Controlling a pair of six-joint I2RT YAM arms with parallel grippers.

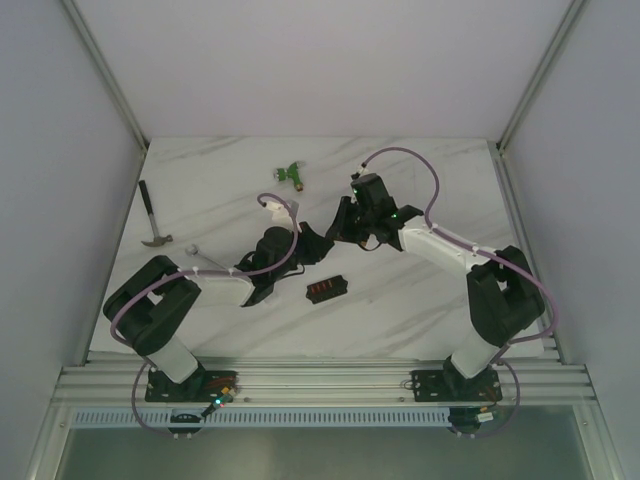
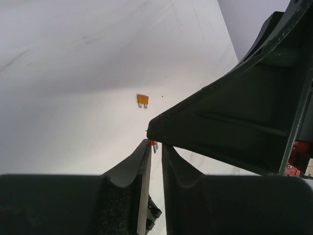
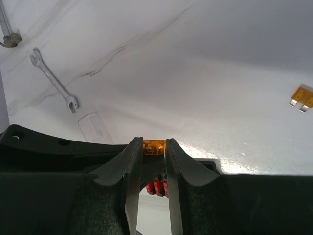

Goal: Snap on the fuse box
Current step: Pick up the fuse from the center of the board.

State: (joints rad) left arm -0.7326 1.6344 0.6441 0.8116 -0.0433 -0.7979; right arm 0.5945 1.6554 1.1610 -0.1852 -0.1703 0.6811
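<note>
The fuse box [image 1: 326, 289] is a small black block with red fuses, lying on the table just in front of both grippers. Part of it shows under the fingers in the right wrist view [image 3: 157, 186] and the left wrist view [image 2: 152, 215]. My right gripper [image 1: 340, 228] [image 3: 154, 142] is shut on an orange fuse [image 3: 154, 147]. My left gripper [image 1: 322, 243] [image 2: 155, 145] meets it tip to tip. Its jaws stand a narrow gap apart, with the fuse's blades [image 2: 155, 145] at their tips. I cannot tell whether they touch.
A second orange fuse [image 2: 142, 100] [image 3: 302, 98] lies loose on the table. A clear plastic piece [image 3: 95, 128] and a small wrench [image 3: 54, 81] lie to the left. A green connector [image 1: 292, 174] lies at the back and a hammer [image 1: 152, 215] at the far left.
</note>
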